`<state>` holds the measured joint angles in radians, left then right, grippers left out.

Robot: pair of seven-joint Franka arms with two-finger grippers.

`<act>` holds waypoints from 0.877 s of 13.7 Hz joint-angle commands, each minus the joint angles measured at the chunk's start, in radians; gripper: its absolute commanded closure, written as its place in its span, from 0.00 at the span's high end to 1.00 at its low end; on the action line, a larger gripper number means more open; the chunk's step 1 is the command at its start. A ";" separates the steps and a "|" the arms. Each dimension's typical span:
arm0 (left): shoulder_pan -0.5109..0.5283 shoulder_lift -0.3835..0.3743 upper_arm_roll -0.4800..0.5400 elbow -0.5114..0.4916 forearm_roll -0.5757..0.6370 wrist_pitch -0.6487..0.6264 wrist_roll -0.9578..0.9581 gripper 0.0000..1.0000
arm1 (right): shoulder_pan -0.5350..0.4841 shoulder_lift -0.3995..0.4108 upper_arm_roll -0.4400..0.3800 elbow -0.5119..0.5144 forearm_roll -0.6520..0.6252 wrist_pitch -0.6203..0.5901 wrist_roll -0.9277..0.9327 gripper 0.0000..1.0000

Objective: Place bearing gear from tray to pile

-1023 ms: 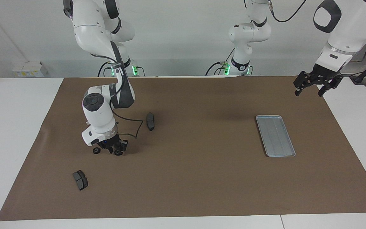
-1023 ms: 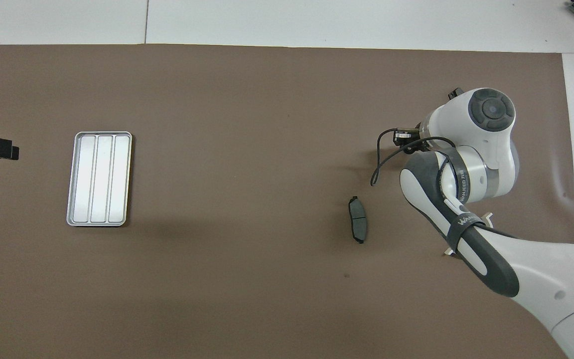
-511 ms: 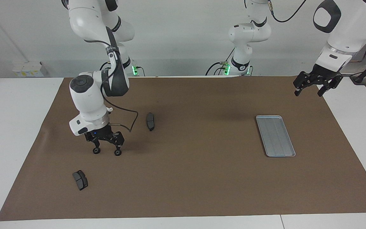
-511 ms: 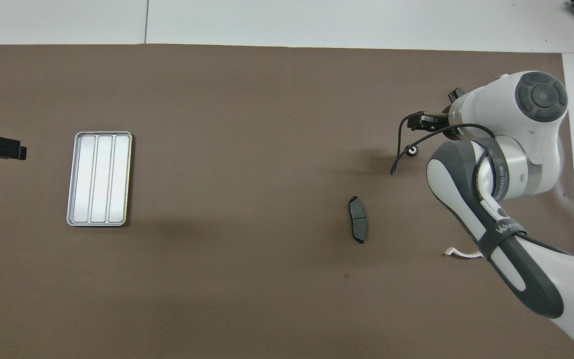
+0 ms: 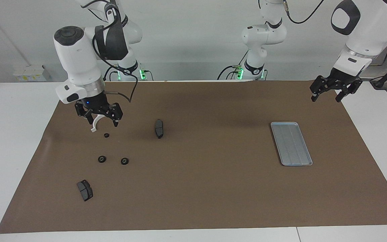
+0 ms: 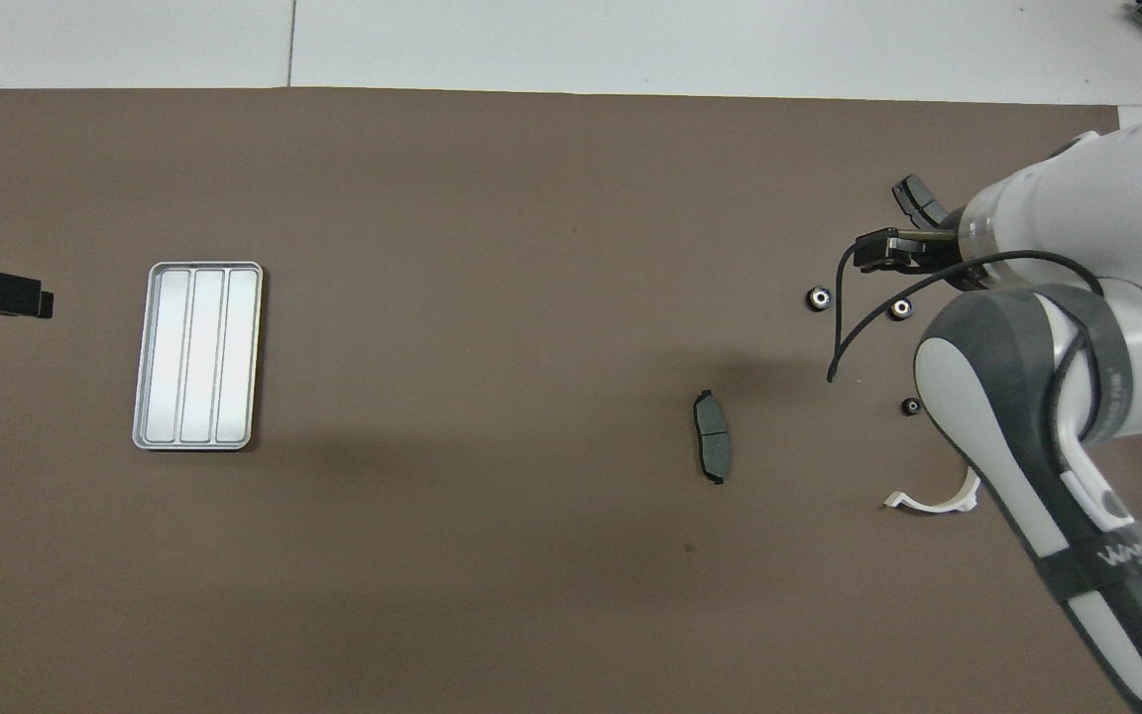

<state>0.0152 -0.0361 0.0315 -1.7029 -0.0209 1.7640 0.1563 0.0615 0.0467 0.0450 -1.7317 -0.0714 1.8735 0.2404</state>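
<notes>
Overhead, right gripper mostly hidden under arm; facing view shows right gripper raised upper left, fingers spread, empty, over three gears lying apart. Tray right of centre, bare. Left gripper waits upper right, open.

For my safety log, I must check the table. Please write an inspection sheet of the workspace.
Surface: brown mat on white table.
Job's things: tray toward the left arm's end, nothing in it; three bearing gears on the mat toward the right arm's end.
Clutter: two brake pads; white curved piece.
Grippers: right gripper up over the gears, jaws open, empty; left gripper waits over the mat's edge, jaws open.
Cables: black cable loops off the right wrist.
Surroundings: third white arm by the wall.
</notes>
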 commanded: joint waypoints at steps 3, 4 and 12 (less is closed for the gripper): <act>-0.012 -0.025 0.010 -0.026 -0.002 0.005 0.006 1.00 | -0.055 -0.005 0.010 0.130 0.019 -0.157 -0.120 1.00; -0.012 -0.025 0.010 -0.026 -0.002 0.005 0.006 1.00 | -0.060 -0.013 0.007 0.136 0.018 -0.184 -0.147 1.00; -0.012 -0.024 0.010 -0.026 -0.002 0.005 0.006 1.00 | -0.069 -0.044 0.006 0.112 0.018 -0.215 -0.173 1.00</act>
<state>0.0152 -0.0364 0.0315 -1.7036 -0.0209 1.7640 0.1563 0.0060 0.0216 0.0420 -1.6017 -0.0662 1.6608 0.0974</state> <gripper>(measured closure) 0.000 0.000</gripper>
